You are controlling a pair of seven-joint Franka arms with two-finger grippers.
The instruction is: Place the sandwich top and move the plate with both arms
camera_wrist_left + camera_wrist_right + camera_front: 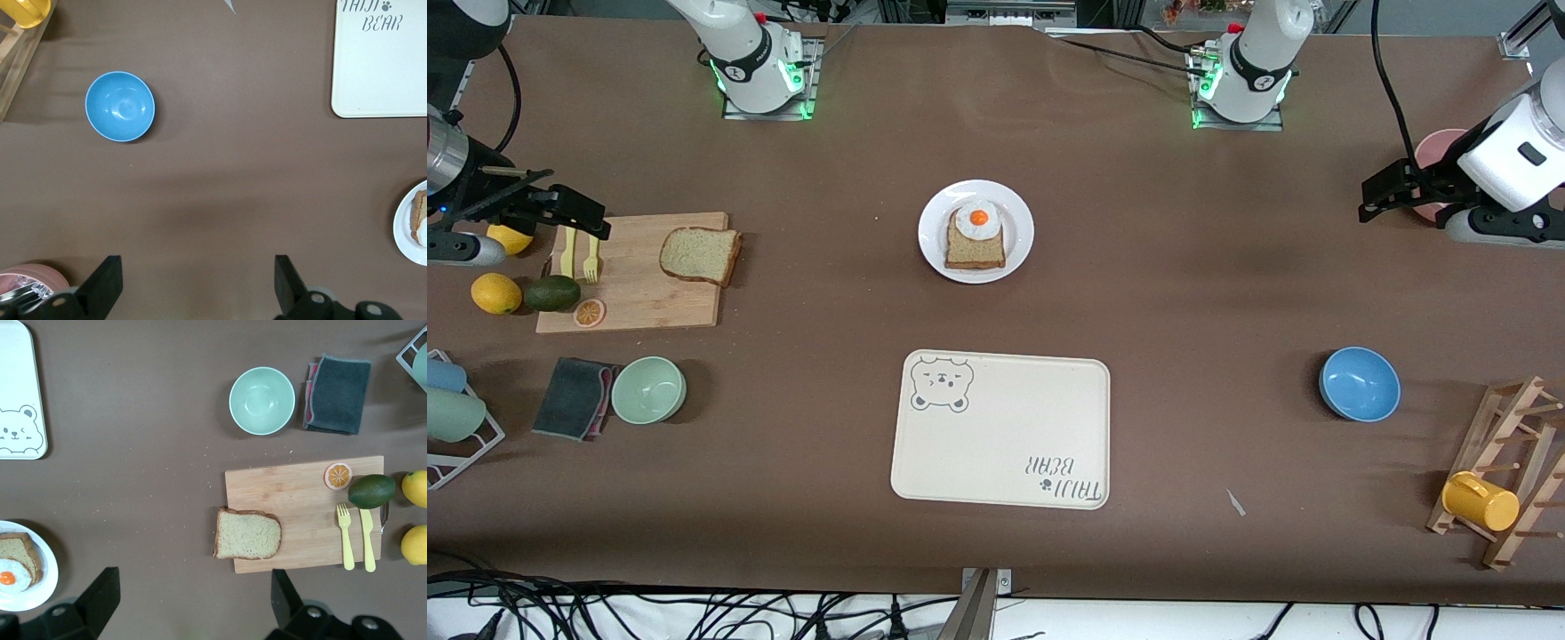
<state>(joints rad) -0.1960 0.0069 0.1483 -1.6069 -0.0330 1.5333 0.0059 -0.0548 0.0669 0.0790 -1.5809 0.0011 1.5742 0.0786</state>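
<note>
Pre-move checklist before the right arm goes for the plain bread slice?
1. Right gripper open, holding nothing, over the table by the board's edge: ok.
2. Plain light-brown bread slice flat on the wooden cutting board, nothing on it: ok.
3. Yellow fork and knife on the board lie apart from the slice: ok.
4. Small round white plate holds the egg-topped bread slice, egg up: ok.
5. Left gripper open, waiting at its end of the table: ok.
6. Slice overhangs the board's edge: yes, a little.

tray (pixel 1005 427) | print: "TAIJI BEAR", beside paw mark | bear face drawing at one corner
</note>
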